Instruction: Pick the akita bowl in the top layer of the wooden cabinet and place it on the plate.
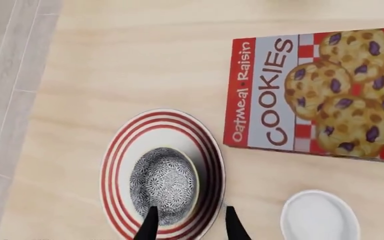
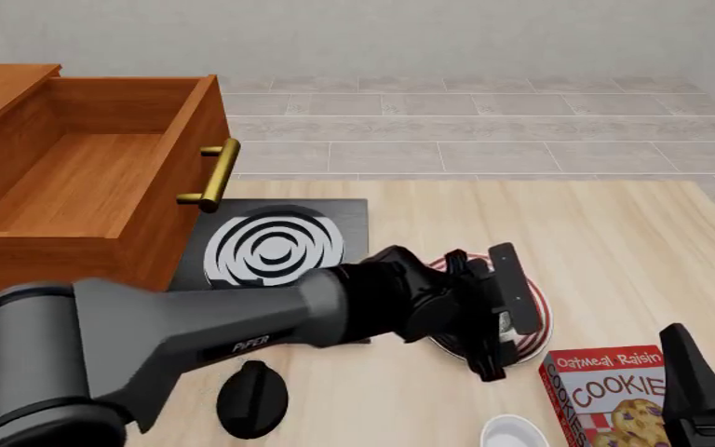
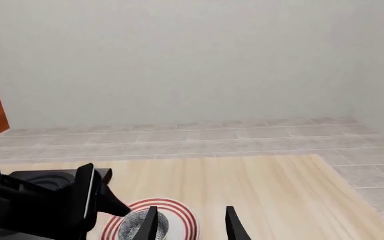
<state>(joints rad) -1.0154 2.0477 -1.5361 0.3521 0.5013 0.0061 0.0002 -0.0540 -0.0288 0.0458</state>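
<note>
The patterned bowl (image 1: pixel 163 183) is sitting inside the red-ringed plate (image 1: pixel 209 150) on the tabletop (image 1: pixel 145 65), beside a cookie box (image 1: pixel 315 92). The left gripper (image 1: pixel 188 225) is hovering over the plate, jaws apart. The right gripper (image 3: pixel 188 225) is also hanging with jaws apart.

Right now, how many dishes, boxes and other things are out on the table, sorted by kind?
Bowls: 3, two patterned bowls, plain bowl
Plates: 1
Cookie boxes: 1
Stoves: 1
Knobs: 1
Cabinets: 1
Total: 8
</note>
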